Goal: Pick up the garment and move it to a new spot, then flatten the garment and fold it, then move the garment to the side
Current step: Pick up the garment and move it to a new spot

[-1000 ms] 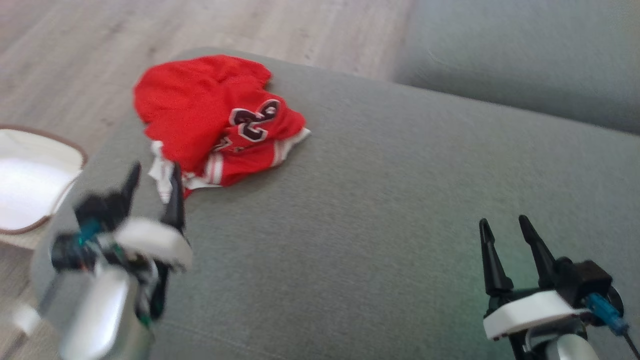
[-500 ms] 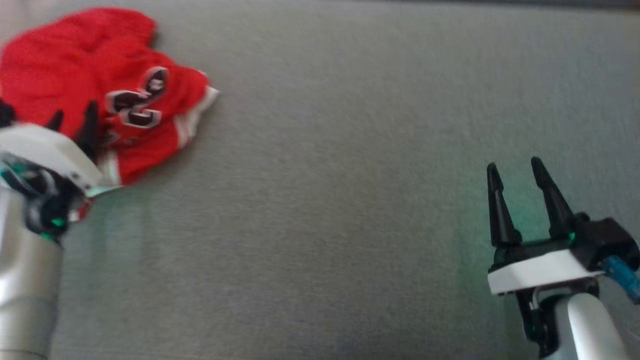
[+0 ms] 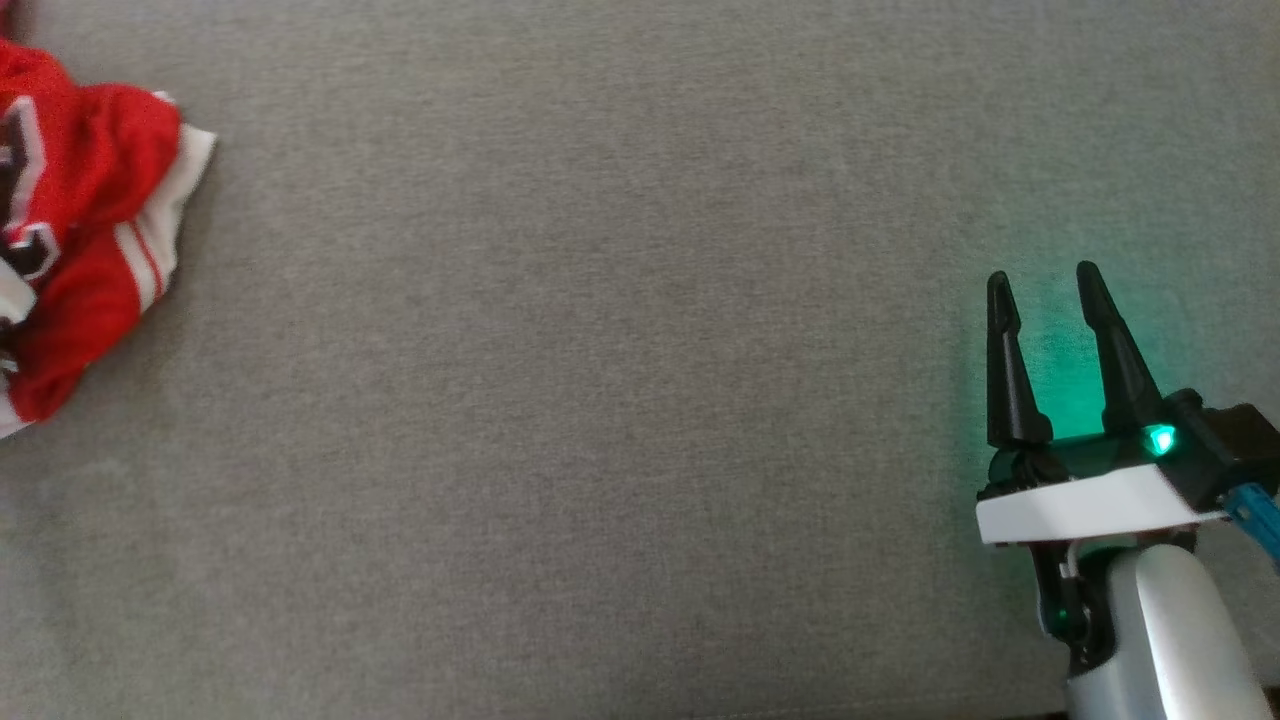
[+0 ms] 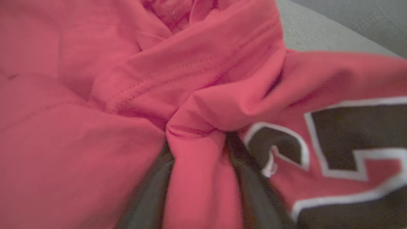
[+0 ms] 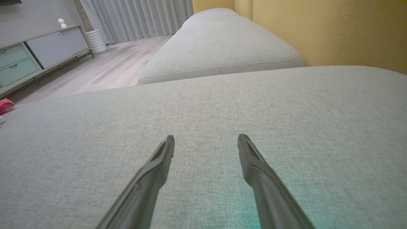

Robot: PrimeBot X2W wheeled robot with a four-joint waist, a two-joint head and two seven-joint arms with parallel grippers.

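The garment (image 3: 90,200) is a crumpled red jersey with white trim and dark numerals, lying at the left edge of the head view on the grey sofa cushion (image 3: 600,400). In the left wrist view the garment (image 4: 95,127) is very close. My left gripper (image 4: 198,146) is pushed into it, its dark fingers (image 4: 251,190) apart on either side of a raised red fold. My right gripper (image 3: 1045,285) hovers over bare cushion at the lower right, far from the garment. It stands open (image 5: 206,140) with nothing between its fingers. A red corner of the garment (image 5: 5,105) shows at the far left.
A second grey cushion (image 5: 219,44) adjoins the seat beyond a seam, with a yellow backrest (image 5: 334,31) to the right in the right wrist view. Wooden floor (image 5: 105,70) and a low cabinet (image 5: 47,47) lie past the sofa's edge.
The head camera has swung, so the garment now sits at the picture's left edge. My left gripper went from the garment's near edge onto the cloth. The right gripper stayed open.
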